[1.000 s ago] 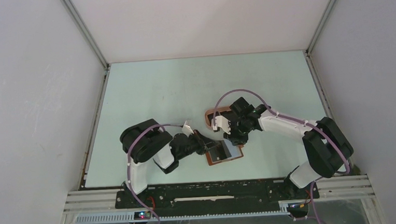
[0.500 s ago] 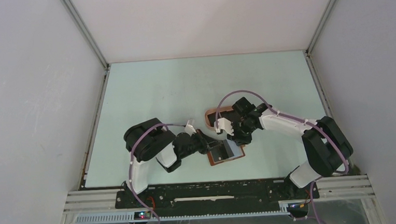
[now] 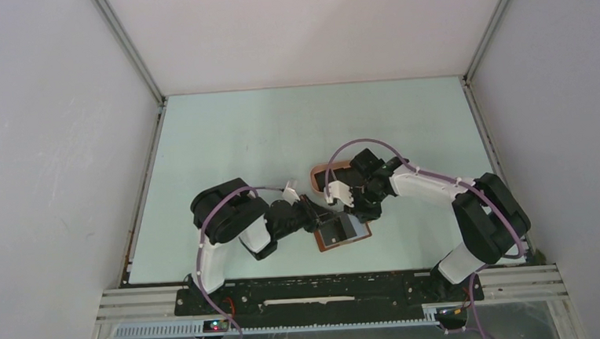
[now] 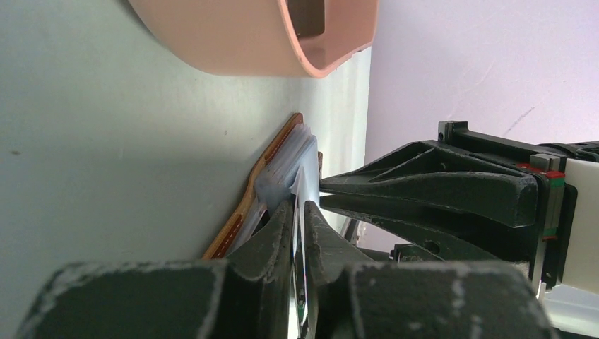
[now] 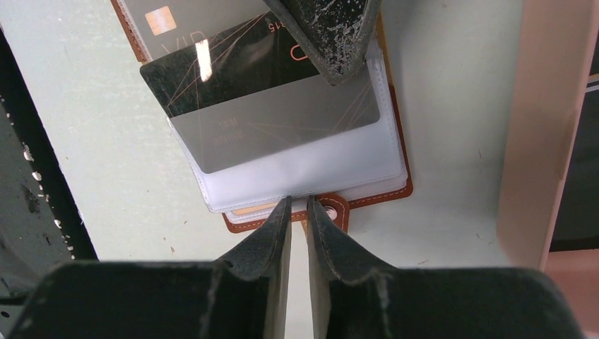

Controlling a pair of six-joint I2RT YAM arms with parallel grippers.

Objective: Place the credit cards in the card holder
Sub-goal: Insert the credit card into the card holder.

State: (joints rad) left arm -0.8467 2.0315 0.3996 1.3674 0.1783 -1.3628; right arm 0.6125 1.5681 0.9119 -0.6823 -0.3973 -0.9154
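Observation:
The card holder [image 5: 385,198], brown leather with clear pockets, lies open on the table [image 3: 347,237]. A black credit card [image 5: 240,70] sits slanted, its lower half inside the top clear pocket. My left gripper [image 4: 298,206] has its jaws shut at this card; its finger [image 5: 332,35] rests over the card's top edge. A grey card with a chip [image 5: 162,25] lies in the holder beyond. My right gripper [image 5: 297,201] is narrowly open with nothing between its jaws. Its tips sit at the pocket's edge beside the snap tab [image 5: 330,210].
A pink oval tray [image 3: 330,170] [image 4: 233,35] [image 5: 544,127] stands just behind the holder, close to both grippers,. The two arms meet over the holder near the table's front middle. Pale green table surface [image 3: 279,131] stretches behind, with white walls around.
My left arm has pushed right toward the holder, and its jaws have stayed shut. My right gripper has shifted a little right and narrowed.

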